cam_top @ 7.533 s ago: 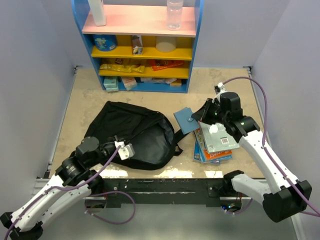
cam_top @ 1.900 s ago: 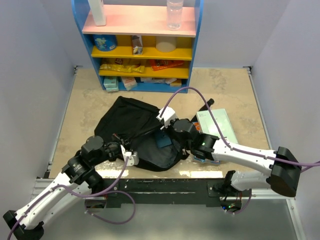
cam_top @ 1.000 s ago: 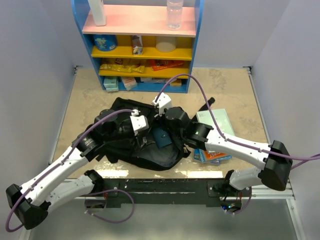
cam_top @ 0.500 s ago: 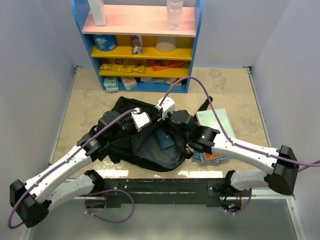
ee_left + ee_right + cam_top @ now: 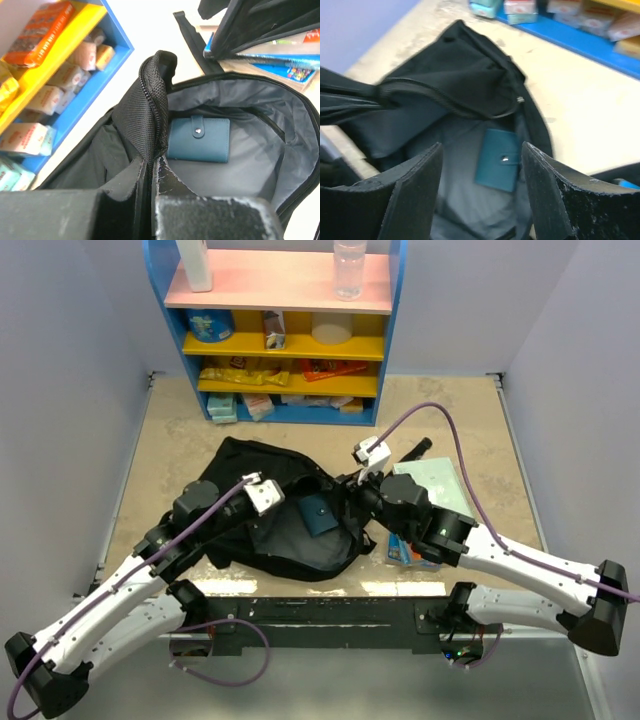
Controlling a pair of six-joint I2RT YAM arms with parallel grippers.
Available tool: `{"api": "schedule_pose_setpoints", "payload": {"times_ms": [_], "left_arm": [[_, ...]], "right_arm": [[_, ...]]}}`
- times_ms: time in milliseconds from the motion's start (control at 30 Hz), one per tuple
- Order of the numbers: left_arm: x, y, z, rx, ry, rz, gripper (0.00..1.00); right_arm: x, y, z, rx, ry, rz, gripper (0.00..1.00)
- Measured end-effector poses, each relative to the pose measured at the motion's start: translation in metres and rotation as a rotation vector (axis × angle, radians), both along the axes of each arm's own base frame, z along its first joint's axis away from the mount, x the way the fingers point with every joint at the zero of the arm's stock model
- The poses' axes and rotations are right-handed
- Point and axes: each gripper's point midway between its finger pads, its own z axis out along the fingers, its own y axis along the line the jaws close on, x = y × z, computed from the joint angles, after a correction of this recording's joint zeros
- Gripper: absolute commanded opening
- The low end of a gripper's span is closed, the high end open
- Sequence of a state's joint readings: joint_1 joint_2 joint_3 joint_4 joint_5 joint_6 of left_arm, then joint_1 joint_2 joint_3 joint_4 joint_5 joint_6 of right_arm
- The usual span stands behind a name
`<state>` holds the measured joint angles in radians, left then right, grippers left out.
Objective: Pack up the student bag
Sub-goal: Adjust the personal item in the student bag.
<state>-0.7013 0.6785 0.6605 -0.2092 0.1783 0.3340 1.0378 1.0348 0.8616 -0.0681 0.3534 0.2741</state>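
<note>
The bag (image 5: pixel 150 95) was grasped at its rim by the left end effector (image 5: pixel 150 172) (wallet (image 5: pixel 200 140) inside); the released right end effector (image 5: pixel 481 150) was best sent for books (image 5: pixel 443 488) at 3 o'clock.

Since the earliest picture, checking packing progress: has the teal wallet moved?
Yes: teal wallet went left, away from the blue shelf, into the student bag.

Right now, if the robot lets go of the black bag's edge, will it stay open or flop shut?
Probably flop: the student bag is soft cloth, and its zip edge folds over where the left pincer pinches it. The teal wallet inside looks too small to prop it open.
</note>
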Motion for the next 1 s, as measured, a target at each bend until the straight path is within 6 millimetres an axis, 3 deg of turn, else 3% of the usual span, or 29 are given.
{"api": "schedule_pose_setpoints", "payload": {"times_ms": [100,333,467,633,800,867,1000], "left_arm": [[0.0,-0.001,-0.01,0.005,0.01,-0.004,0.0],[0.002,-0.005,-0.009,-0.006,0.0,-0.013,0.0],[0.003,-0.006,-0.007,-0.009,-0.007,-0.013,0.0],[0.005,-0.007,0.005,-0.019,-0.023,-0.014,0.0],[0.002,-0.008,0.011,-0.022,-0.021,-0.028,0.0],[0.0,-0.008,0.012,-0.02,-0.017,-0.036,0.0],[-0.003,-0.01,0.015,-0.015,-0.02,-0.056,0.0]], "right_arm": [[-0.009,0.007,-0.006,0.042,0.035,0.043,0.64],[-0.02,0.038,-0.088,-0.088,0.215,0.131,0.62],[-0.026,0.045,-0.114,-0.114,0.294,0.136,0.65],[-0.028,0.046,-0.156,-0.173,0.389,0.077,0.75],[-0.023,0.036,-0.199,-0.278,0.443,-0.04,0.8],[-0.018,0.032,-0.205,-0.31,0.437,-0.097,0.8],[-0.006,0.026,-0.2,-0.32,0.376,-0.192,0.8]]}}
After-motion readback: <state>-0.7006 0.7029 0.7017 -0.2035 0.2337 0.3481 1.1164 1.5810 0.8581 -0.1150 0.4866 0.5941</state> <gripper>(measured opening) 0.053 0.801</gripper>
